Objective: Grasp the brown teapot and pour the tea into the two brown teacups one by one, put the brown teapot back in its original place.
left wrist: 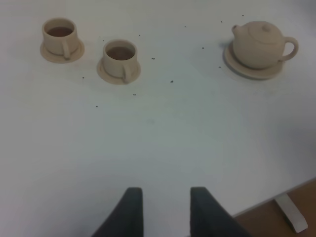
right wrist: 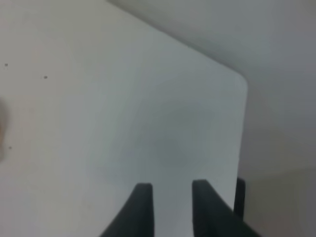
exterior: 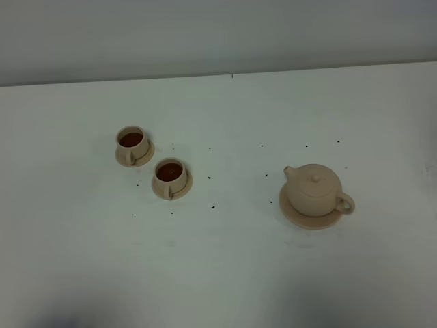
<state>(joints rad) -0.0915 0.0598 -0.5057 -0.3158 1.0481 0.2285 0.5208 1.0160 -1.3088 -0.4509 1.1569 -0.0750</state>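
A squat beige clay teapot [exterior: 313, 190] sits on its flat round saucer [exterior: 300, 217], right side of the white table [exterior: 225, 273]. Two small beige cups [exterior: 132, 142] [exterior: 170, 175] holding reddish-brown tea [exterior: 130, 139] stand on saucers, left. Both dark grippers [left wrist: 162, 207] [right wrist: 172, 205] hold nothing, their fingers parted by a gap.

Both claws [left wrist: 161, 210] — bases cropped off

We see on each tool [left wrist: 166, 210] [right wrist: 171, 207] two dark grey, matte fingers [left wrist: 129, 210], flat-sided and tapering towards blunt tips.
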